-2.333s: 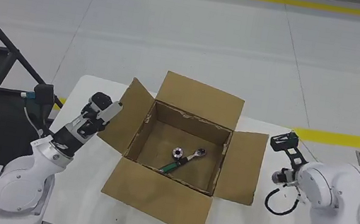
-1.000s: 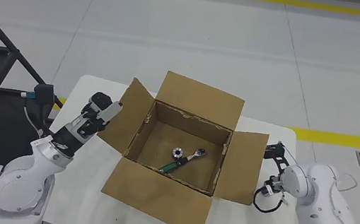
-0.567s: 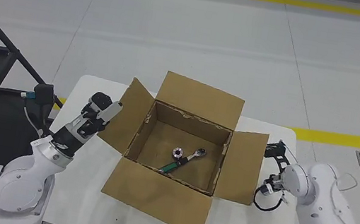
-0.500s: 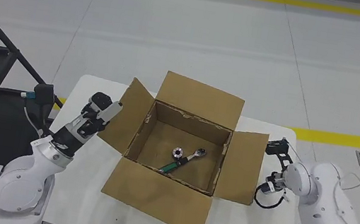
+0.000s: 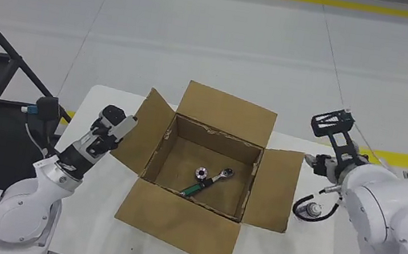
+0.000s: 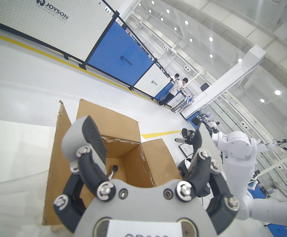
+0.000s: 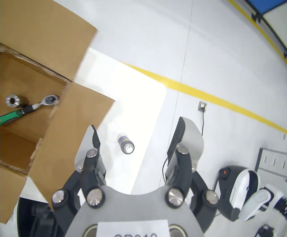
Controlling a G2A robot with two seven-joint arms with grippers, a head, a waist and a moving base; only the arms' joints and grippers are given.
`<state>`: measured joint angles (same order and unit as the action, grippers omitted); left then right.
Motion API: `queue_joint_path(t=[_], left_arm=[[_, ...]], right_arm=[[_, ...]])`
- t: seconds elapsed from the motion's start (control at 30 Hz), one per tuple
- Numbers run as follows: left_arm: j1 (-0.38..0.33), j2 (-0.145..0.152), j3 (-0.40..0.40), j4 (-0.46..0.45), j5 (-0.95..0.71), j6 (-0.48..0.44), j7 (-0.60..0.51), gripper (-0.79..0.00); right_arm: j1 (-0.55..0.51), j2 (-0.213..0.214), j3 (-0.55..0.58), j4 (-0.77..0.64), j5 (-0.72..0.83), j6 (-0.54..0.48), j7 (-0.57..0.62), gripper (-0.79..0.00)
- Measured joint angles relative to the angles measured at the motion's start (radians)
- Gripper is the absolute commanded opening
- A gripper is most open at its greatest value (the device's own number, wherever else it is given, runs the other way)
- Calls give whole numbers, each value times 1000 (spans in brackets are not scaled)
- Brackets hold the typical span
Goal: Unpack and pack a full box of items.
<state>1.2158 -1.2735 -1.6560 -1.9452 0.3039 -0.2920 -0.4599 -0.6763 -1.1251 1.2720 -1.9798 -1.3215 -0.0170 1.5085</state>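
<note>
An open cardboard box sits mid-table with all flaps spread. Inside lie a green-handled ratchet wrench and a metal socket; the right wrist view shows the same wrench and socket. A small spray can stands on the table beside the box's right flap, also in the top view as the can. My right gripper hangs open high above the can, empty. My left gripper is open and empty by the left flap, facing the box.
The white table has bare room left of the box and a narrow strip on the right up to its edge. A black frame stands off the table's left side.
My right arm has risen from low beside the box's right flap to well above the table. The small can now shows on the table there. The left arm has not moved.
</note>
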Motion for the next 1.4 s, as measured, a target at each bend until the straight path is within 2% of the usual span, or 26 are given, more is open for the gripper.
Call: queue_joint_path(t=[0.07, 0.23, 0.43, 0.5, 0.63, 0.8, 0.9, 0.93, 0.97, 1.0, 1.07, 1.1, 1.13, 1.17, 1.23, 1.4], left_arm=[[8, 2, -11, -4, 6, 8, 13, 0], [29, 9, -56, -14, 25, 24, 45, 0], [59, 20, -132, -28, 115, 71, 57, 0], [65, 26, -148, -27, 149, 87, 16, 0], [51, 42, -169, 16, 177, 89, -134, 0], [-3, 56, -145, 86, 194, 76, -262, 0], [-45, 61, -107, 131, 212, 71, -287, -80], [-54, 62, -98, 141, 212, 70, -289, -182], [-63, 63, -88, 151, 214, 70, -292, -363], [-74, 64, -76, 163, 216, 70, -295, -416], [-89, 66, -59, 179, 217, 71, -298, -597], [-94, 67, -51, 185, 217, 71, -300, -591], [-100, 68, -42, 193, 218, 74, -300, -705], [-105, 69, -36, 198, 219, 76, -301, -763], [-113, 71, -25, 212, 220, 81, -305, -763], [-129, 75, -7, 240, 210, 100, -309, -686]], right_arm=[[60, -13, -76, 13, 27, -23, 1, -111], [228, -62, -291, 131, 119, -46, -26, -28], [390, -145, -525, 363, 231, -14, -119, -25], [418, -171, -573, 433, 267, 9, -164, 0], [444, -222, -641, 563, 332, 89, -277, 0], [445, -251, -659, 623, 383, 105, -343, 0], [445, -251, -659, 622, 383, 102, -344, 0], [445, -251, -659, 622, 383, 102, -344, 0], [445, -251, -659, 622, 383, 102, -344, 0], [445, -251, -659, 622, 383, 102, -344, 0], [444, -251, -659, 622, 383, 102, -344, 0], [440, -250, -657, 623, 382, 103, -349, 0], [427, -248, -651, 625, 378, 101, -364, 0], [418, -247, -644, 626, 375, 98, -373, 0], [401, -242, -626, 621, 366, 89, -378, 0], [374, -233, -591, 601, 351, 67, -368, 0]])
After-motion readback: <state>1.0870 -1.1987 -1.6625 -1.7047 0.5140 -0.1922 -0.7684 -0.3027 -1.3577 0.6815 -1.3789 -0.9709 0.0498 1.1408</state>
